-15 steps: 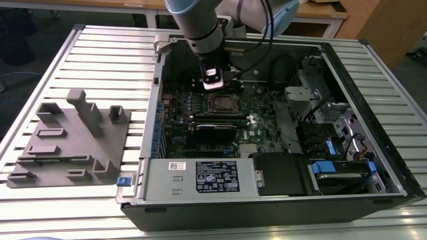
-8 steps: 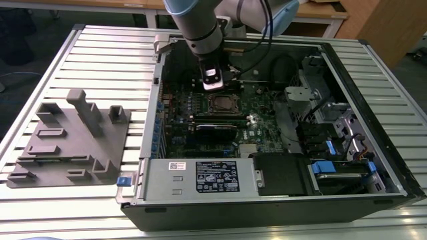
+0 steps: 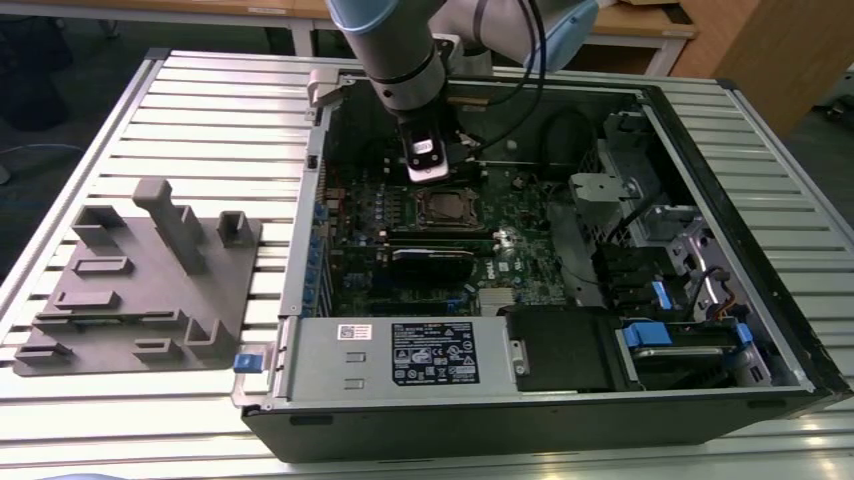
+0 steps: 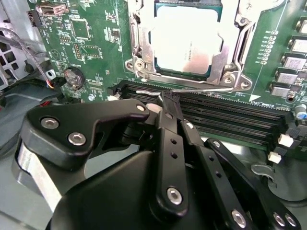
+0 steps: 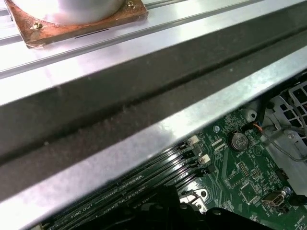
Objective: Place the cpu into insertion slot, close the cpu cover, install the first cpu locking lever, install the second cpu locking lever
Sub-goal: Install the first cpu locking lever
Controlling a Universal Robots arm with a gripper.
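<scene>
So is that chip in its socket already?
In. The silver chip sits flat inside the socket, with the metal cover lying over its edges.

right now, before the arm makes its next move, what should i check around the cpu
1. cpu lying flat and square: ok.
2. cover down around the chip: ok, it frames the chip's edges.
3. wire lever hooked down: cannot tell; it lies across just beside the cover.
4. gripper lined up with that lever: ok, its tip is right at the wire.
5. memory slots beside the gripper free of sticks: ok.
</scene>
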